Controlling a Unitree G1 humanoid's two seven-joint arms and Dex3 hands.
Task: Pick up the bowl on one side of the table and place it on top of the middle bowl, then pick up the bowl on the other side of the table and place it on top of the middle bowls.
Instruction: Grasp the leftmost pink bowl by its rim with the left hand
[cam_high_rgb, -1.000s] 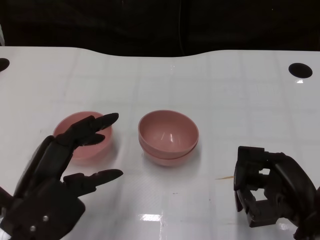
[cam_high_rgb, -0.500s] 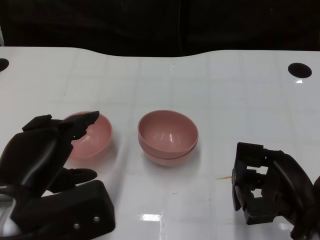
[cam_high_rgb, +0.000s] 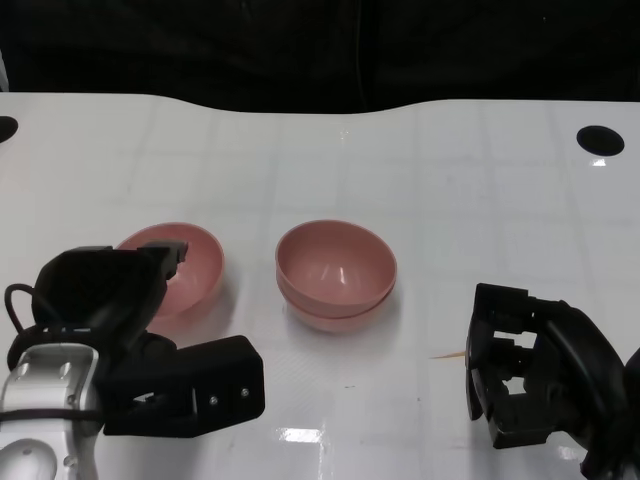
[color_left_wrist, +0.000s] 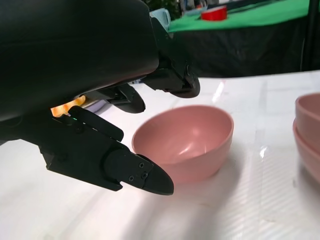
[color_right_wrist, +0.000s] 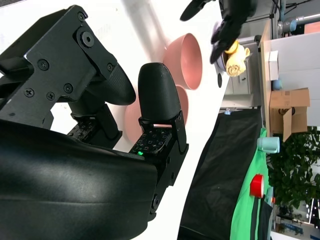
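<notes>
Three pink bowls sit on the white surface (cam_high_rgb: 450, 180): two nested in the middle stack (cam_high_rgb: 336, 272), and a single side bowl (cam_high_rgb: 182, 268) to its left. The left hand (cam_high_rgb: 110, 290) covers the side bowl's near rim in the head view; the left wrist view shows its fingers (color_left_wrist: 132, 172) spread around the bowl, not touching it, grasping nothing. The right hand (cam_high_rgb: 530, 370) hovers near the surface's edge, fingers curled inward and empty.

Left hand (cam_high_rgb: 120, 300) low, fingers spread, holding nothing. Right hand (cam_high_rgb: 530, 375) raised, fingers curled in, empty.
</notes>
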